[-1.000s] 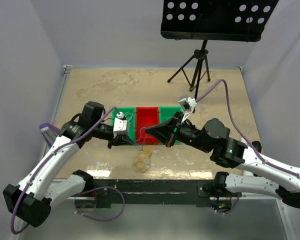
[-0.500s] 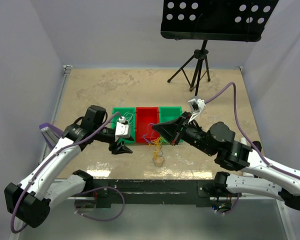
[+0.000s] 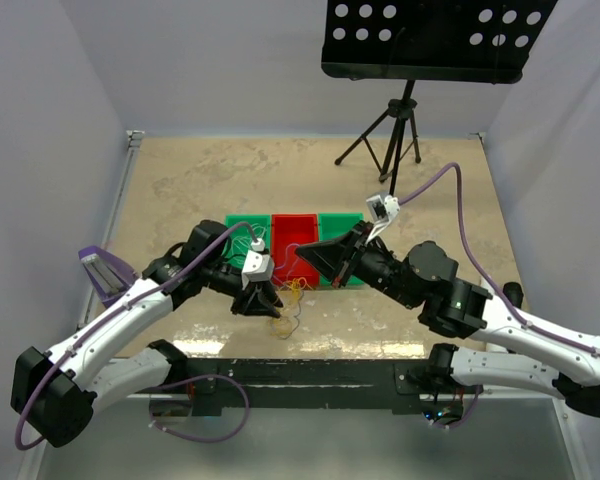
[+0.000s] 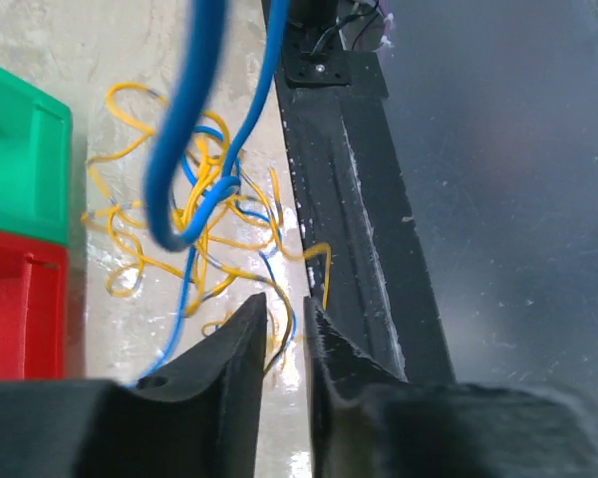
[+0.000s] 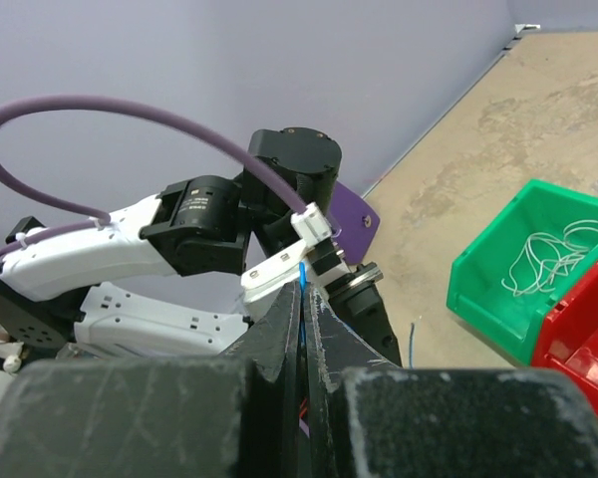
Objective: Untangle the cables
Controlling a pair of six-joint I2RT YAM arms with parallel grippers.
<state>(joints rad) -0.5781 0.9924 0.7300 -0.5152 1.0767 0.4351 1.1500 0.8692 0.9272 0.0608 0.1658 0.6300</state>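
Here, the cables point(image 4: 204, 234) hang tangled over the table point(image 3: 180, 180) beside the red bin point(image 4: 10, 299); the green bin point(image 5: 488, 274) holds a whitish wire point(image 5: 553, 251). Right gripper point(image 5: 303, 291) pinches a blue strand point(image 5: 302, 273); left gripper point(image 4: 284, 309) hovers narrowly parted.

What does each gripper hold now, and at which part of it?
The right gripper is shut on the thin blue cable, somewhere along its raised stretch; the exact spot cannot be told. The left gripper holds nothing.
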